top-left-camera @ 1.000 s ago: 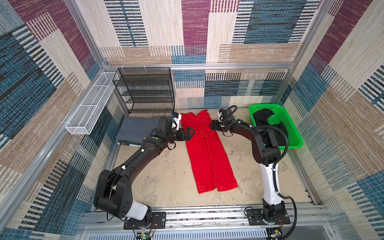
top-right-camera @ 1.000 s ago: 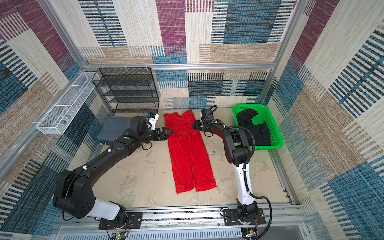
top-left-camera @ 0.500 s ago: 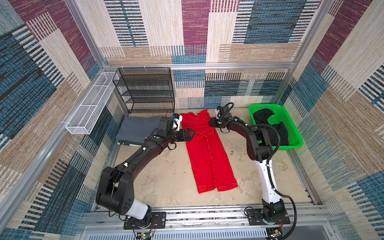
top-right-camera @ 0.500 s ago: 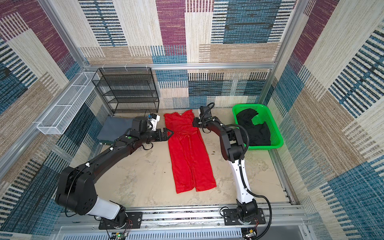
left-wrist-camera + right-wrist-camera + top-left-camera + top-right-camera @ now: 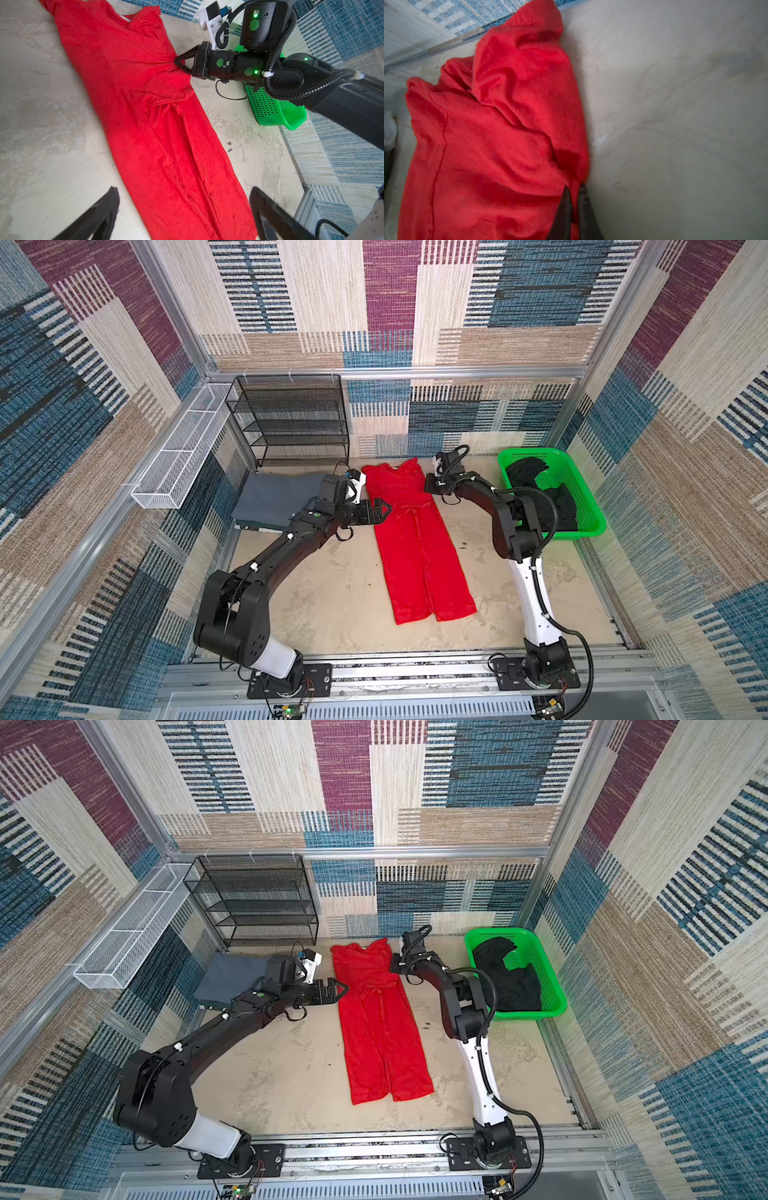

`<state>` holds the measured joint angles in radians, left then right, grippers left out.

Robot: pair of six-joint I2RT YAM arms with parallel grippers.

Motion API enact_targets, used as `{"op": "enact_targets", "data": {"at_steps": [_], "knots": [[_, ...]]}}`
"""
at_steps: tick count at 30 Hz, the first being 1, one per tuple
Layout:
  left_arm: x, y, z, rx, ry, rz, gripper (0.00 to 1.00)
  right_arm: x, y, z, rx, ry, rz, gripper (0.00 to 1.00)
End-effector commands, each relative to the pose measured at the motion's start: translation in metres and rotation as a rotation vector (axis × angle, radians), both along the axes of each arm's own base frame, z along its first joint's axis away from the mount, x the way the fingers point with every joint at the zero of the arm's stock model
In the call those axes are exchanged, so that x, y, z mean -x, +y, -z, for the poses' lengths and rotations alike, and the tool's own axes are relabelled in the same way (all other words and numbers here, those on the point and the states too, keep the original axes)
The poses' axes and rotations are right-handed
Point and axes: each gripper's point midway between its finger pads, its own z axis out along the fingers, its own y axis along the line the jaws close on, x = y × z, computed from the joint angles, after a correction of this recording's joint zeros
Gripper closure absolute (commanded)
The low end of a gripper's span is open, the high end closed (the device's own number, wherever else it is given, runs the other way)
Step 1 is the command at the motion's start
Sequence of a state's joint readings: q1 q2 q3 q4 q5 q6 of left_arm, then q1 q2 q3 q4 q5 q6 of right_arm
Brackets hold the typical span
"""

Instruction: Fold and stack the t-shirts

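Note:
The red t-shirt (image 5: 419, 547) (image 5: 380, 1023) (image 5: 155, 135) lies as a long narrow strip down the middle of the table, collar toward the back wall. My right gripper (image 5: 427, 487) (image 5: 392, 966) (image 5: 176, 61) (image 5: 575, 187) is shut on its right edge near the sleeve, with red cloth pinched between the jaws. My left gripper (image 5: 384, 508) (image 5: 341, 988) (image 5: 182, 188) hovers open at the shirt's left edge, holding nothing. The grey t-shirt (image 5: 274, 497) (image 5: 232, 977) lies folded at the back left. The black t-shirt (image 5: 540, 489) (image 5: 511, 977) sits crumpled in the basket.
A green perforated basket (image 5: 590, 506) (image 5: 552, 990) (image 5: 270, 112) stands at the back right, beside the right arm. A black wire rack (image 5: 291, 423) stands against the back wall. A white wire tray (image 5: 178, 464) hangs on the left wall. Bare beige table flanks the red shirt.
My right gripper's jaws have closed onto the red shirt's right edge, and its arm has shifted slightly toward the shirt. The left arm has barely moved and stays open.

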<state>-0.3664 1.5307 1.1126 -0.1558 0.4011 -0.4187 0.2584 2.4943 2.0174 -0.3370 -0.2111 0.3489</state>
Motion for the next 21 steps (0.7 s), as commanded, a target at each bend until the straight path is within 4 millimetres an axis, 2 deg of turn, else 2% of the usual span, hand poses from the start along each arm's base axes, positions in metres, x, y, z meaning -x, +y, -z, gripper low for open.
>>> {"op": "enact_targets", "data": {"at_steps": [1,6,9,12,15,17,18,21], "knots": [[0.003,-0.003,0.001,0.009,0.016,0.016,0.02,0.000,-0.028,-0.003,0.028,0.015,0.089,0.94],[0.004,-0.005,0.003,0.006,0.021,0.020,0.02,0.007,-0.053,-0.007,0.009,0.017,0.138,0.92],[0.004,-0.008,0.005,0.006,0.024,0.026,0.02,0.010,-0.059,-0.013,-0.001,0.000,0.139,0.84],[0.005,-0.010,0.006,0.008,0.030,0.036,0.02,0.012,-0.059,-0.021,-0.022,-0.001,0.119,0.60],[0.008,-0.010,0.007,0.002,0.035,0.042,0.02,0.016,-0.063,-0.036,-0.023,-0.020,0.125,0.25],[0.012,-0.009,0.006,0.000,0.033,0.043,0.02,0.020,-0.064,-0.048,-0.025,-0.037,0.129,0.08],[0.014,-0.008,0.006,0.001,0.030,0.045,0.02,0.023,-0.065,-0.053,-0.027,-0.043,0.130,0.03],[0.021,-0.007,0.006,0.003,0.030,0.046,0.02,0.036,-0.070,-0.069,-0.025,-0.057,0.143,0.02]]}}
